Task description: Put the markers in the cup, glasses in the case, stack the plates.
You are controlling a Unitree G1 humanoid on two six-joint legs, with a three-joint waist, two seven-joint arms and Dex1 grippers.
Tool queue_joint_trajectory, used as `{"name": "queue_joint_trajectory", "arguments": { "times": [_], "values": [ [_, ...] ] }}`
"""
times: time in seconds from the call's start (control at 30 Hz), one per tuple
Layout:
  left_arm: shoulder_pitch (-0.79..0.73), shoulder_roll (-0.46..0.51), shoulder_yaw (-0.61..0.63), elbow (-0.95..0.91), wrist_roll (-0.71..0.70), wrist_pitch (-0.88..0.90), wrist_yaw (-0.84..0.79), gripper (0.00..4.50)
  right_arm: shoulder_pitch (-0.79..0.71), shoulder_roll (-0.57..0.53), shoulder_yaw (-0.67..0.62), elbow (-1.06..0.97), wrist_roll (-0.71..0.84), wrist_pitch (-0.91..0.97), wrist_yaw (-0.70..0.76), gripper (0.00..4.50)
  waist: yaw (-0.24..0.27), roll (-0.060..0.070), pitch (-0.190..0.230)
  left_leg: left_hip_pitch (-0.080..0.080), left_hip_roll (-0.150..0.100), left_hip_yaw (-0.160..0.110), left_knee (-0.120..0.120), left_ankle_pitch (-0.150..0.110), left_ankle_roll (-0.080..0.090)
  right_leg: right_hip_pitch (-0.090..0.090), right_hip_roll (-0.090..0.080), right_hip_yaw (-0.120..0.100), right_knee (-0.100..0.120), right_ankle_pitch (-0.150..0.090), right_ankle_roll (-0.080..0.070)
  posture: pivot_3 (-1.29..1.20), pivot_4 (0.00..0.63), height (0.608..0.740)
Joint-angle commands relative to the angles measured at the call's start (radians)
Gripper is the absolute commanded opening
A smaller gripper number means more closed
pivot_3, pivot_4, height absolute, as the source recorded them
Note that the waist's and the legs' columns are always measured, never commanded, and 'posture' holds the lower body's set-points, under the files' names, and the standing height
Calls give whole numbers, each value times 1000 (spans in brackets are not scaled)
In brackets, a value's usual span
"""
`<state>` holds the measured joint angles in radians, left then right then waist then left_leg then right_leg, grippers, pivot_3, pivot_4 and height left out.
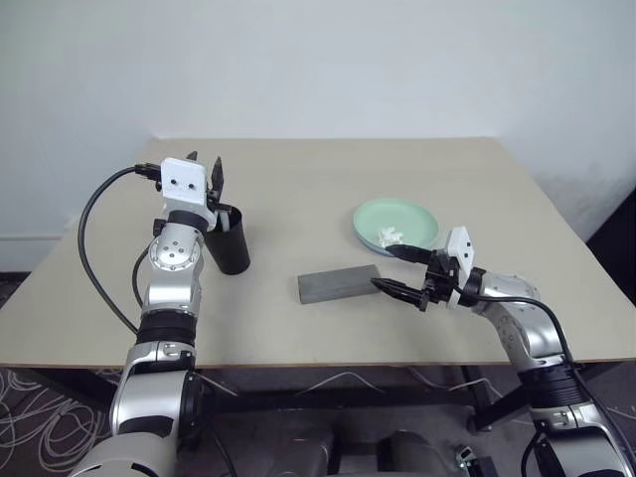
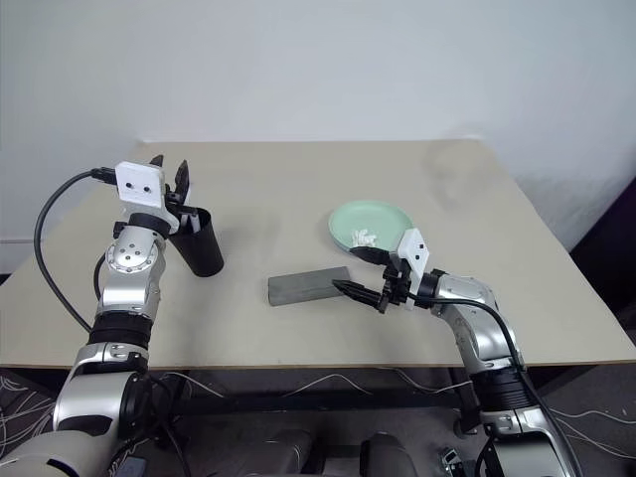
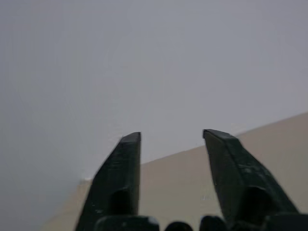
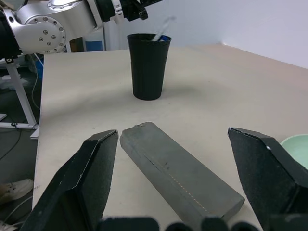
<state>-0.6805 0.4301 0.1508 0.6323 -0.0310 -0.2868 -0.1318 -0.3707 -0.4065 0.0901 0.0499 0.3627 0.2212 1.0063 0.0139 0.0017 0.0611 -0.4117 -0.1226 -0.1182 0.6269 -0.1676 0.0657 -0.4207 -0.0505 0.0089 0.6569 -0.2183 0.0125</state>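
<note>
Markers (image 4: 162,29) | we saw one poking from cup (image 1: 232,238) near table (image 1: 298,179) left edge | left gripper (image 1: 205,171) above rim, fingers apart, empty | right gripper (image 1: 399,270) wide, beside closed case (image 1: 339,283) mid-front | marker step judged finishing; next: left arm clears.

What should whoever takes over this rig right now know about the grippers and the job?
Left gripper: open, empty, raised above the matte black tapered cup.
Right gripper: open, empty, level at the end of the closed grey rectangular case.
Done: a white marker stands in the cup.
Mint green round plate sits behind the case, something small and white on it.
Unconfirmed: second marker, glasses, plate stacking.
</note>
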Motion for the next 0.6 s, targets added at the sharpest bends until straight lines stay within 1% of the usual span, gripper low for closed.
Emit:
{"name": "queue_joint_trajectory", "arguments": {
  "times": [0.03, 0.23, 0.33, 0.43, 0.5, 0.6],
  "values": [
    [-5, 5, 13, -43, 4, -6, 13, 2948, -23, 3, -12, -27, 13, -10, 0, 3975, 0, 0, 0, 0, 0, 0, 0, 0, 0, 0, 0, 0, 0, 0, 0, 0, 0, 736],
    [15, -8, 8, -90, -2, 9, 6, 2948, -29, 1, -9, -25, 16, -7, 5, 3975, 0, 0, 0, 0, 0, 0, 0, 0, 0, 0, 0, 0, 0, 0, 0, 0, 0, 736],
    [31, -18, 10, -144, -27, 36, -19, 2948, -33, -1, -8, -20, 18, -6, 12, 3975, 0, 0, 0, 0, 0, 0, 1, 0, 0, 0, 0, 0, 0, 0, 0, 0, 0, 736],
    [56, -29, 15, -251, -136, 105, -137, 2948, -41, -6, -9, -9, 18, -5, 22, 3975, 0, 0, 0, 0, 0, 0, 1, 0, 0, 0, 0, 0, 0, 0, 0, 0, 0, 736],
    [90, -24, 8, -356, -241, 206, -252, 2948, -48, -13, -13, 7, 18, -8, 33, 3975, -3, 0, 0, 0, 0, 0, 1, 0, 0, 0, 0, 0, 0, 0, 0, 0, 0, 736],
    [158, 14, -13, -495, -334, 327, -392, 2948, -63, -20, -18, 37, 11, -15, 43, 3975, -5, 0, 0, 0, 0, 0, 1, 0, 0, 0, 0, 0, 0, 0, 0, 0, 0, 736]
  ]
}}
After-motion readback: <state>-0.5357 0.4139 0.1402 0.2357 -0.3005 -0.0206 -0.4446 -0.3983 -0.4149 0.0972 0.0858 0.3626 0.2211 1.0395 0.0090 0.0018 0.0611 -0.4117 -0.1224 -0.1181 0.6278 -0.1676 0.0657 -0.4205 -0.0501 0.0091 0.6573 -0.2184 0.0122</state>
